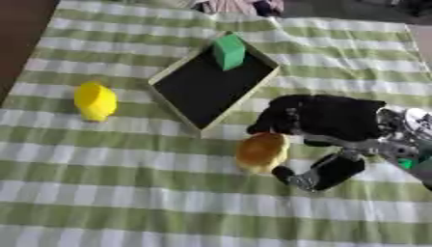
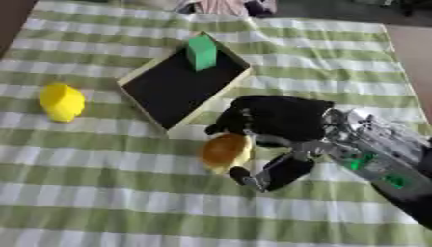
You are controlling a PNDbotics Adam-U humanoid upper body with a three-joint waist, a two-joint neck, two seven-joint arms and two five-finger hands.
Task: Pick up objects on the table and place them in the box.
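Your right hand (image 1: 325, 118) comes in from 3 o'clock and sits just past centre, low over the cloth. Fingers curl down on the far side of the orange-brown round object (image 1: 263, 152), thumb (image 1: 325, 173) reaches in from its 4 o'clock side. So the hand is partly closed around it, bracketing it from 1 and 4 o'clock. Can't tell whether the pads actually touch it, and can't tell whether it's off the cloth; it looks to be resting on it.

The object has a yellowish lower edge and sits just off the near corner of the box (image 1: 173, 72), at roughly 5 o'clock from it, apart from the rim.

The box is a shallow tray with a light rim and black floor, turned diagonally, centre-top of the view. A green block (image 1: 229, 51) stands upright inside at its far end, about 12 o'clock.

Yellow object (image 1: 94, 101) lies out at 9 o'clock, well apart from the box's left edge and far from your hand.

All of it is on a green-and-white checked cloth (image 1: 127, 193) covering the table. Your left hand isn't visible in either eye view.
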